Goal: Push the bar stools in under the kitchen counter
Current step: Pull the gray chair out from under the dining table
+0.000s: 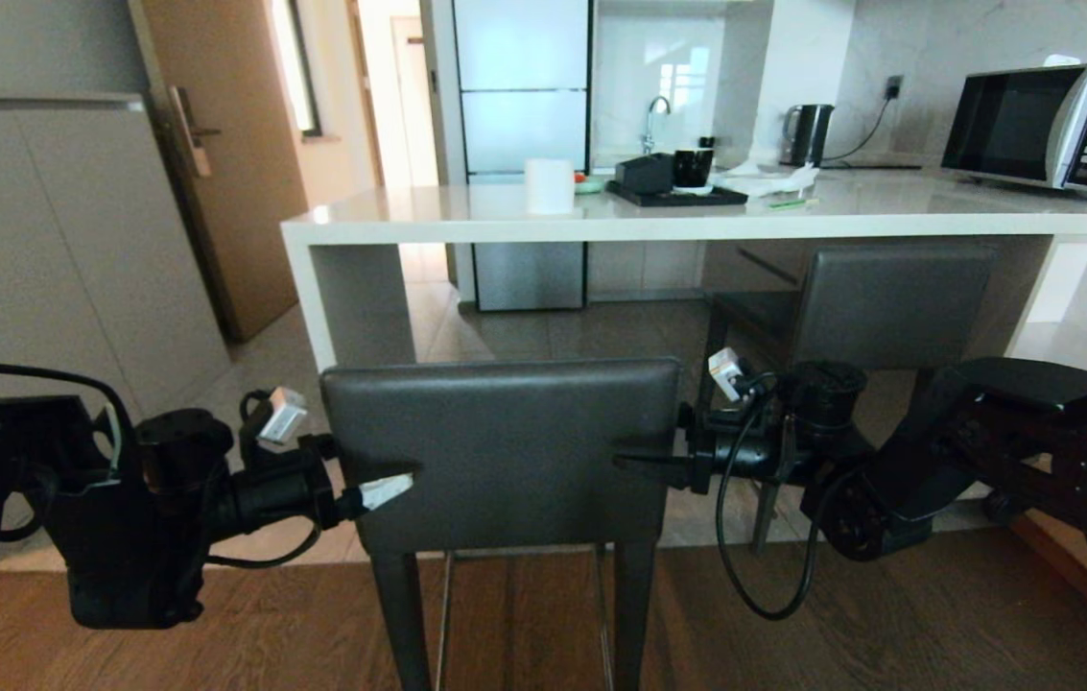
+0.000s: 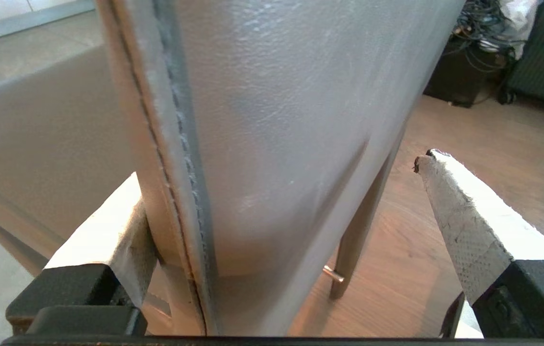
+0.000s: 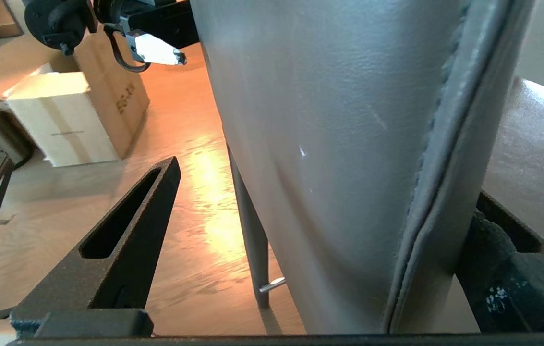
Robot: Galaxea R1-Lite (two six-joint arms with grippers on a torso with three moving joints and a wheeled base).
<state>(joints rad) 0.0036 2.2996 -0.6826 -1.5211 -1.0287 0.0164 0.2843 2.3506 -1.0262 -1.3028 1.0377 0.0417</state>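
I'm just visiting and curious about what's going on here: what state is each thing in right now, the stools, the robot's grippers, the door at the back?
Near stool: still out from the counter, backrest between both grippers.
Far stool: tucked under the counter.
Left gripper: open, straddling the backrest's edge.
Right gripper: open, straddling the other edge.
Door: ajar.

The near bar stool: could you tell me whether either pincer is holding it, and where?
Neither grips it. The left pincer and right pincer stand open, straddling the side edges of the near bar stool's backrest.
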